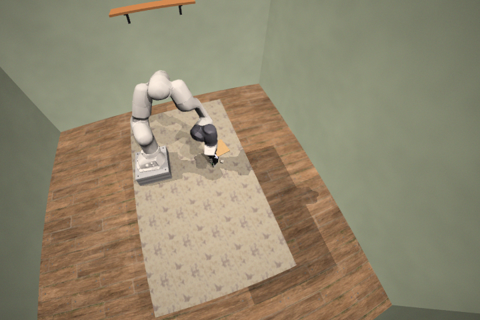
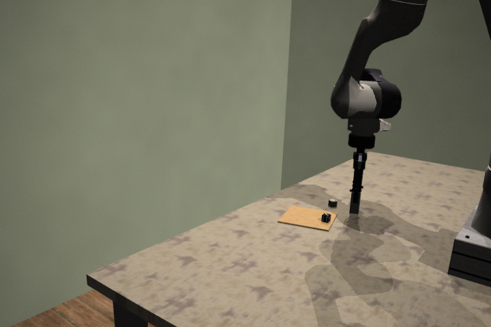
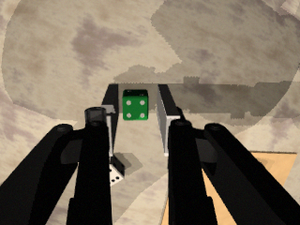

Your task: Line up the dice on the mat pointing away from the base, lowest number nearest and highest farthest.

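Note:
The gripper (image 1: pixel 213 163) (image 2: pixel 354 211) (image 3: pixel 138 100) points down, low over the table, its fingers partly open. A green die (image 3: pixel 135 108) showing four pips lies between the fingertips in the wrist view, with a gap on each side; the exterior view does not show it. A white die (image 1: pixel 221 161) (image 2: pixel 333 203) (image 3: pixel 116 178) lies off the mat; in the wrist view a finger partly covers it, so its number cannot be read fully. The orange mat (image 1: pixel 223 149) (image 2: pixel 298 219) (image 3: pixel 281 164) lies flat. A dark-looking die (image 2: pixel 325 218) sits near its corner, its number unreadable.
The patterned table (image 1: pixel 207 226) (image 2: pixel 223 277) carries everything. The robot's base (image 1: pixel 153 175) (image 2: pixel 477 254) stands at one long side of the table. The white die is close beside the fingers, and the mat lies on the far side from the base. A shelf (image 1: pixel 152 7) hangs on the wall.

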`<state>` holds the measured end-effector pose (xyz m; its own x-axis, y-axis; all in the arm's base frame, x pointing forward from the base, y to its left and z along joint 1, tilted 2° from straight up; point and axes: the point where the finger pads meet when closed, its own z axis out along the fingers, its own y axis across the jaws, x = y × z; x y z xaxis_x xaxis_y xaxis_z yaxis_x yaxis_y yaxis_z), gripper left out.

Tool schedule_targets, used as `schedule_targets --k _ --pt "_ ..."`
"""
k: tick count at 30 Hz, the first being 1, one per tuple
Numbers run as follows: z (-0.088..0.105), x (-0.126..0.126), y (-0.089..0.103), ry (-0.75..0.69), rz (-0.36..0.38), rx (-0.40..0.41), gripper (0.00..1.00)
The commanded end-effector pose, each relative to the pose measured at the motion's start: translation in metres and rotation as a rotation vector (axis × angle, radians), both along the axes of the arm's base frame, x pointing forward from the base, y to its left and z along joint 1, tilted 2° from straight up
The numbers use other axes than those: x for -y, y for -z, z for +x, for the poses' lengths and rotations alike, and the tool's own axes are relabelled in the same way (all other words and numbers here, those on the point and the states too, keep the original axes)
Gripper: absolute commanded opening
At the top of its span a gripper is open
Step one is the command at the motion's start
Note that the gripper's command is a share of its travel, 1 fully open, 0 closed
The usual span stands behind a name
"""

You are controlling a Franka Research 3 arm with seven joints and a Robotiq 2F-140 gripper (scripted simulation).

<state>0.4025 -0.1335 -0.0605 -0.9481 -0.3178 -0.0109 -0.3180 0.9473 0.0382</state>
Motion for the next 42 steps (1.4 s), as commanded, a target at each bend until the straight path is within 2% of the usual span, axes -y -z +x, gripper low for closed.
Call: schedule_targets --k 1,30,31,42 --pt "0.0015 0.0016 0.0001 -0.009 -0.003 0.005 0.21" --pt "0.0015 0.0016 0.0001 -0.009 -0.003 0.005 0.21" --pt "0.0015 0.0016 0.0001 -0.009 -0.003 0.005 0.09" --pt "0.0015 0.0016 0.0001 -0.009 -0.003 0.005 0.09"
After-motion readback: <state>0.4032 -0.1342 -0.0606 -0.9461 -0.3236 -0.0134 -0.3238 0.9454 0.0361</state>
